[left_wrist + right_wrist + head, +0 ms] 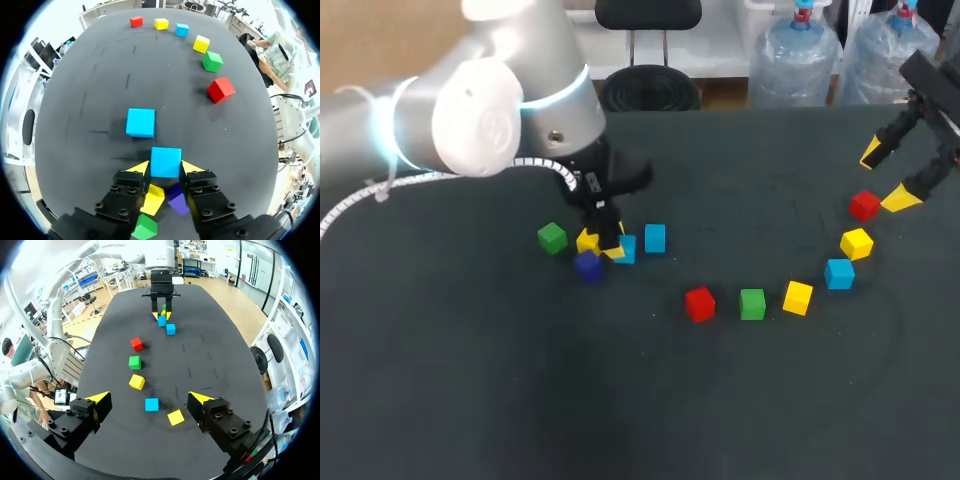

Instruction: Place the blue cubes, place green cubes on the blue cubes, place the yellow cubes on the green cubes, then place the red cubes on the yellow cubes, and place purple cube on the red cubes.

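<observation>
Dark surface (pixel 470 390) w/ cubes in 2 grps. Left grp: green cube (pixel 552 238), yellow cube (pixel 586 240), purple cube (pixel 587 267), blue cube (pixel 655 238), 2nd blue cube (pixel 165 160) (pinched in left end effector (pixel 165 169); contact w/ surface unclear). Right arc: red cube (pixel 699 303), 2nd green cube (pixel 752 303), 2nd yellow cube (pixel 798 297), 3rd blue cube (pixel 839 273), 3rd yellow cube (pixel 857 243), 2nd red cube (pixel 864 206).

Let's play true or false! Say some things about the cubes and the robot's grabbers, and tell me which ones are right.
1. A blue cube sits between the left gripper's fingers. True.
2. The right gripper holds a red cube. False: it is open and holds nothing.
3. Just one purple cube is on the table. True.
4. The purple cube sits on a red cube. False: it rests on the table beside a yellow cube.
</observation>
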